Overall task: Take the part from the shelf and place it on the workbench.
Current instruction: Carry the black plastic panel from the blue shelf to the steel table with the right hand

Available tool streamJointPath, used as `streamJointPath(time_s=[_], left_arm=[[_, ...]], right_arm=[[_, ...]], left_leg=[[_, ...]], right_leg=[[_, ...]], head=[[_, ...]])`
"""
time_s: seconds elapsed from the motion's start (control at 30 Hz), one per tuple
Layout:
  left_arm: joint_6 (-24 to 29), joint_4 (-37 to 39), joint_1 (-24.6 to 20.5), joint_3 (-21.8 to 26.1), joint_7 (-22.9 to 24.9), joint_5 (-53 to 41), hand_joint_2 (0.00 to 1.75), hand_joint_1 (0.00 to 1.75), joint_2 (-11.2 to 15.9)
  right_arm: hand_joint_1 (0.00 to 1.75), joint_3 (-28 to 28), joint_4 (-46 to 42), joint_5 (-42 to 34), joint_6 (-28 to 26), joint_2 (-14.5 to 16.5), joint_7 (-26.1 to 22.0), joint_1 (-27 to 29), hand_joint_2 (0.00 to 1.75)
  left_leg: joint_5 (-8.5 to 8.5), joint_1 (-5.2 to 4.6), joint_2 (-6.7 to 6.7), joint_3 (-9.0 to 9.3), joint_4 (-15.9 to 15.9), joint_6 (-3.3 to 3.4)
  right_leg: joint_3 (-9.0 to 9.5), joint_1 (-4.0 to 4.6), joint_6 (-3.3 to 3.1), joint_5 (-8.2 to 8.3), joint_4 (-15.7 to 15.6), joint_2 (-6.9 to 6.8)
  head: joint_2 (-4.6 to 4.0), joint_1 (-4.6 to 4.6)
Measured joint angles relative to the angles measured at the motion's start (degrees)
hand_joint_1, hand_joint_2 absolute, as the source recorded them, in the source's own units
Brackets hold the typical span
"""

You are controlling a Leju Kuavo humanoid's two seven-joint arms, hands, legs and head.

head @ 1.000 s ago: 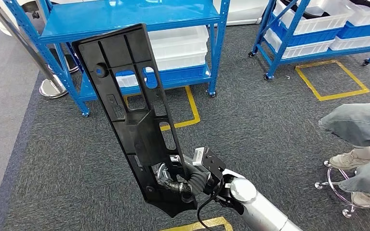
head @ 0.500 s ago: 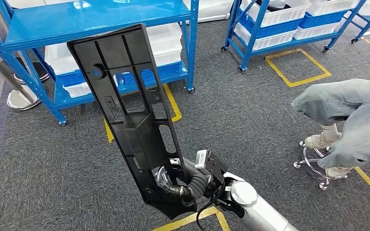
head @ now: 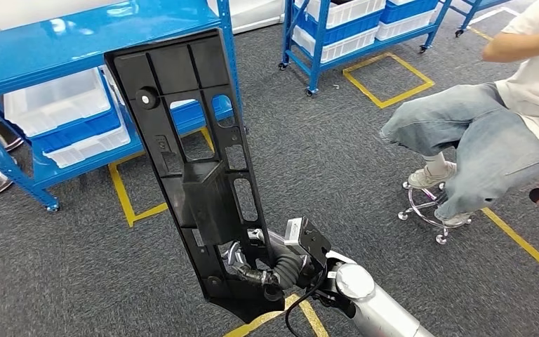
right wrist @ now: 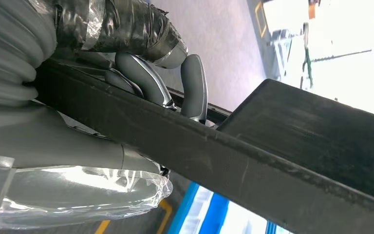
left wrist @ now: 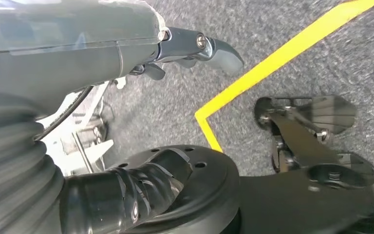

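Observation:
A long black plastic part [head: 196,161] with ribs and cut-out slots stands nearly upright in the head view, reaching from low centre up in front of the blue shelf. My right hand [head: 254,265] grips its lower end, the silver forearm coming in from the bottom right. In the right wrist view grey fingers [right wrist: 146,78] wrap over the edge of the part [right wrist: 282,165]. My left hand [left wrist: 195,46] hangs over the grey carpet beside a yellow tape line, holding nothing, thumb sticking out.
A blue shelf [head: 77,42] with white bins [head: 56,105] stands at the back left, and a second blue rack [head: 365,28] at the back right. A person [head: 477,133] sits on a stool [head: 428,210] at the right. Yellow tape squares [head: 389,81] mark the grey carpet.
The whole picture has shifted: the camera has turned right, so the shelves slid left and the seated person came further into view. The part stays in my right hand, held the same way.

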Motion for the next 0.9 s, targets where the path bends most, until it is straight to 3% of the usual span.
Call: streamJointPath(time_s=[0.07, 0.13, 0.17, 0.23, 0.3, 0.33, 0.37, 0.4, 0.47, 0.53, 0.57, 0.67, 0.73, 0.8, 0.83, 0.87, 0.9], left_arm=[[0.00, 0.01, -0.06, -0.03, -0.01, 0.00, 1.75, 0.00, 0.10], [-0.02, -0.02, -0.23, -0.06, -0.02, -0.04, 1.75, 0.00, 0.04], [-0.03, -0.03, -0.30, -0.07, -0.02, -0.09, 1.75, 0.00, -0.03], [-0.02, -0.05, -0.27, -0.10, -0.03, -0.21, 1.75, 0.00, -0.15], [0.01, -0.05, -0.12, -0.20, -0.05, -0.31, 1.75, 0.00, -0.10], [0.02, -0.05, -0.03, -0.30, -0.05, -0.34, 1.75, 0.00, -0.09], [0.02, -0.05, 0.05, -0.43, -0.05, -0.41, 1.75, 0.00, -0.08], [0.00, -0.05, 0.10, -0.58, -0.05, -0.53, 1.75, 0.00, -0.12], [-0.04, -0.05, 0.18, -0.88, -0.06, -0.95, 1.75, 0.00, -0.24], [-0.10, -0.05, 0.33, -1.12, -0.06, -1.37, 1.75, 0.00, -0.35], [-0.13, -0.05, 0.42, -1.24, -0.09, -1.49, 1.75, 0.00, -0.39], [0.02, -0.05, 0.76, -1.55, -0.67, -1.56, 1.75, 0.00, -0.70], [0.23, -0.05, 1.10, -1.71, -1.22, -1.61, 1.75, 0.00, -0.90], [0.85, -0.05, 1.48, -1.85, -1.97, -1.48, 1.75, 0.00, -1.16], [1.40, -0.05, 1.64, -1.87, -2.42, -1.28, 1.75, 0.00, -1.37], [1.97, -0.05, 1.78, -1.87, -2.83, -1.09, 1.75, 0.00, -1.61], [2.46, -0.05, 1.96, -1.86, -3.14, -0.90, 1.75, 0.00, -1.83]], right_arm=[[1.75, 0.00, -0.01, -0.02, 0.00, 0.04, 0.00, -0.01, 1.75], [1.75, 0.00, -0.03, -0.12, 0.08, 0.05, -0.01, 0.07, 1.75], [1.75, 0.00, -0.10, -0.28, 0.16, 0.05, -0.01, 0.16, 1.75], [1.75, 0.00, -0.40, -0.65, 0.45, 0.07, 0.00, 0.24, 1.75], [1.75, 0.00, -0.77, -0.90, 0.72, 0.24, 0.03, 0.33, 1.75], [1.75, 0.00, -0.89, -0.95, 0.80, 0.36, 0.08, 0.39, 1.75], [1.75, 0.00, -0.98, -0.98, 0.85, 0.50, 0.17, 0.46, 1.75], [1.75, 0.00, -1.10, -1.06, 0.90, 0.67, 0.34, 0.48, 1.75], [1.75, 0.01, -1.62, -1.61, 1.03, 1.24, 0.81, 0.37, 1.75], [1.75, 0.04, -2.43, -2.67, 1.24, 2.19, 1.48, 0.08, 1.75], [1.75, 0.07, -2.88, -3.31, 1.33, 2.67, 1.98, -0.05, 1.75], [1.75, 0.42, -4.53, -4.96, 1.45, 3.40, 4.13, -0.14, 1.75], [1.75, 0.79, -5.51, -5.45, 1.52, 3.52, 4.97, -0.15, 1.75], [1.75, 1.17, -6.23, -5.79, 1.54, 3.64, 5.15, -0.16, 1.75], [1.75, 1.34, -6.51, -5.94, 1.55, 3.68, 5.17, -0.13, 1.75], [1.75, 1.51, -6.73, -6.08, 1.56, 3.69, 5.23, -0.09, 1.75], [1.75, 1.64, -6.91, -6.27, 1.58, 3.69, 5.33, -0.06, 1.75]], left_leg=[[0.85, -0.10, -1.34, 1.64, -3.80, 0.37], [1.02, -0.09, -0.53, 1.92, -4.45, 0.58], [1.30, 0.02, 0.07, 2.04, -4.84, 0.82], [1.81, 0.38, 1.38, 2.28, -5.57, 1.40], [1.88, 0.34, 2.72, 2.22, -5.68, 1.69], [1.84, 0.34, 3.45, 2.18, -5.65, 1.70], [1.78, 0.36, 4.16, 2.17, -5.62, 1.66], [1.70, 0.40, 4.82, 2.18, -5.57, 1.54], [1.36, 0.49, 5.99, 2.29, -5.27, 1.06], [0.84, 0.26, 6.95, 2.30, -4.75, 0.26], [0.64, 0.12, 7.41, 2.36, -4.63, -0.13], [0.19, 0.21, 8.38, 2.95, -4.73, -1.19], [-1.99, 0.47, 6.16, 2.06, -2.13, -1.64], [-5.83, 0.54, 3.31, -1.16, 4.90, -1.73], [-7.25, 0.51, 2.71, -2.98, 8.71, -1.73], [-7.62, 0.47, 2.46, -4.21, 11.08, -1.65], [-6.88, 0.43, 2.31, -4.54, 11.46, -1.49]], right_leg=[[-0.47, -0.13, 0.53, 0.26, 0.14, 1.11], [-0.86, -0.23, 1.30, 0.63, 0.01, 2.09], [-1.04, -0.16, 1.64, 0.48, 0.18, 1.79], [-2.41, 0.02, 2.23, -1.50, 2.98, -0.54], [-5.85, -0.36, 2.77, -5.36, 10.32, -3.29], [-7.57, -0.68, 3.08, -6.76, 13.98, -3.92], [-8.43, -0.99, 3.35, -7.07, 15.86, -4.22], [-8.08, -1.28, 3.58, -6.22, 15.38, -4.48], [-4.25, -1.60, 3.78, -2.65, 8.45, -6.08], [-0.80, -1.29, 3.45, -0.64, 1.93, -8.04], [-0.19, -1.10, 3.14, -0.54, 0.64, -8.43], [-0.17, -0.91, 1.97, -0.56, 0.15, -6.78], [0.04, -1.14, 1.18, -0.27, -0.30, -5.68], [0.03, -1.08, 0.72, -0.11, -0.39, -4.55], [-0.01, -0.94, 0.61, -0.09, -0.35, -3.86], [-0.01, -0.79, 0.55, -0.09, -0.29, -3.12], [0.00, -0.67, 0.52, -0.09, -0.22, -2.32]], head=[[0.00, 0.01], [0.00, 0.00], [0.00, 0.03], [0.00, 0.23], [0.00, 0.37], [0.00, 0.36], [0.00, 0.36], [0.00, 0.37], [0.00, 0.38], [0.00, 0.35], [0.00, 0.33], [0.00, 0.31], [0.00, 0.30], [0.00, 0.29], [0.00, 0.29], [0.00, 0.29], [0.00, 0.29]])
